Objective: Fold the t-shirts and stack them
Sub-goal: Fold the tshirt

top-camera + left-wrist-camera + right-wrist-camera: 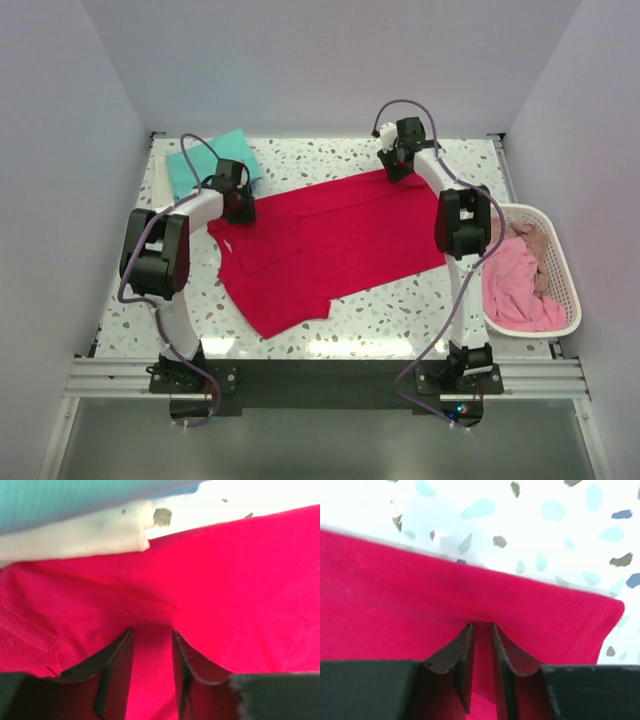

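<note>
The red t-shirt [330, 245] is lying spread open across the middle of the speckled table [400, 310], its long axis running from about 8 o'clock to 2 o'clock in the top view.

The left gripper [238, 210] is sitting at the shirt's 10 o'clock edge. In its wrist view the two dark fingers [117, 665] are rising from the 6 o'clock side. Red cloth is filling the gap between them and puckering into a small ridge just beyond the tips, but the fingers are opening, not grasping the red t-shirt. Past the tips, toward 11 o'clock, the folded teal t-shirt [75, 500] is lying on a cream t-shirt [75, 537], whose edge is touching the red cloth.

The right gripper [395, 172] is sitting at the shirt's 1 o'clock edge, on the far side of the table. In its wrist view the fingers [462, 657] are standing close together with a thin strip of red cloth showing between them. The folded edge is running across just beyond the tips from 9 o'clock to 3 o'clock, and a stitched corner is ending at 3 o'clock. This gripper too is opening, not grasping the red t-shirt.

At 3 o'clock on the table, pink t-shirts [510, 290] are lying crumpled in the white basket [560, 255], well apart from both grippers.
</note>
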`<state>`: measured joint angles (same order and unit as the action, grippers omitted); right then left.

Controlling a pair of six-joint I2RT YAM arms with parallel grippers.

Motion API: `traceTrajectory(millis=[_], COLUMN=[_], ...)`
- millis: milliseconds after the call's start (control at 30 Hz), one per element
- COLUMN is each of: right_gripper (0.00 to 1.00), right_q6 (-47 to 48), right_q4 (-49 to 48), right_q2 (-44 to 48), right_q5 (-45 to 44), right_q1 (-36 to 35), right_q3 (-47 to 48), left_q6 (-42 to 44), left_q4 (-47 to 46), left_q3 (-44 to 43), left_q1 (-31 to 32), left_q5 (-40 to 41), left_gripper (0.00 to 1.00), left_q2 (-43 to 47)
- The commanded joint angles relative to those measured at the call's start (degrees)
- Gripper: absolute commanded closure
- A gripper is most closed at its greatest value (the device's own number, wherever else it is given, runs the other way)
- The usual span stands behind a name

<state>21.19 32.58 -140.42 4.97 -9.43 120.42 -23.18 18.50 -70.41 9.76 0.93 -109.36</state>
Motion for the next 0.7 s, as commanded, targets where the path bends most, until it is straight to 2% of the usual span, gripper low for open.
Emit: traceTrajectory(millis=[0,33,100,133,200,233,267,300,367,400,433,467,500,567,600,667], right_gripper=[0.73,0.65,0.55,0.47,0.37,0.32,0.32,0.32,0.32,0.32,0.34,0.36,0.37,0.38,0.38,0.38], right_q6=[-1.0,0.7,3.6,8.1,12.8,17.7,21.2,24.8,34.3,36.6,38.9,39.4,39.0,36.0,35.1,30.3], right_q4=[2.6,2.5,0.8,0.0,0.6,2.1,4.4,6.9,13.7,15.0,14.8,13.9,11.8,5.1,3.2,-2.5], right_q2=[-0.2,3.7,10.0,16.3,23.4,29.6,32.1,34.4,40.3,42.1,43.7,46.7,48.0,50.1,50.8,50.2], right_q5=[-1.3,1.6,5.7,8.9,20.5,24.3,31.9,34.3,38.4,38.6,39.0,39.0,36.3,32.1,27.2,22.6], right_q1=[0.2,0.2,0.2,0.1,-0.1,-0.4,-2.0,-3.6,-7.6,-13.3,-16.4,-23.0,-26.7,-33.8,-40.3,-45.9], right_q3=[5.4,2.2,-4.0,-7.5,-18.0,-24.6,-27.4,-30.2,-37.9,-40.4,-45.7,-48.1,-50.3,-55.0,-55.8,-56.4], left_q6=[2.3,3.8,5.9,7.8,10.2,12.4,13.4,14.1,15.5,15.6,15.7,15.6,15.5,15.9,16.1,16.5], left_q4=[-0.6,-0.7,-1.1,-1.0,-1.1,-1.1,-1.4,-1.6,-3.6,-4.4,-5.4,-7.1,-7.9,-7.7,-7.0,-4.4], left_q3=[-2.9,-2.6,-1.1,-0.4,2.2,3.3,5.8,7.1,10.8,14.9,17.3,19.8,24.8,28.7,31.3,32.8], left_q1=[-0.4,-0.3,-0.3,-0.2,-0.2,-0.2,-0.3,-0.3,-0.3,-0.3,-0.3,-0.3,-0.3,-0.3,-0.3,-0.3], left_q5=[-2.1,-3.1,-6.5,-6.8,-7.7,-7.2,-6.0,-4.9,-1.1,1.2,2.8,4.9,5.7,8.3,9.5,13.2], left_gripper=[0.56,0.55,0.5,0.48,0.44,0.42,0.38,0.36,0.29,0.25,0.23,0.2,0.15,0.15,0.15,0.15], left_q2=[2.5,5.6,9.8,14.4,19.8,25.4,28.3,34.2,40.7,47.0,50.1,53.0,55.8,62.7,66.1,69.3])
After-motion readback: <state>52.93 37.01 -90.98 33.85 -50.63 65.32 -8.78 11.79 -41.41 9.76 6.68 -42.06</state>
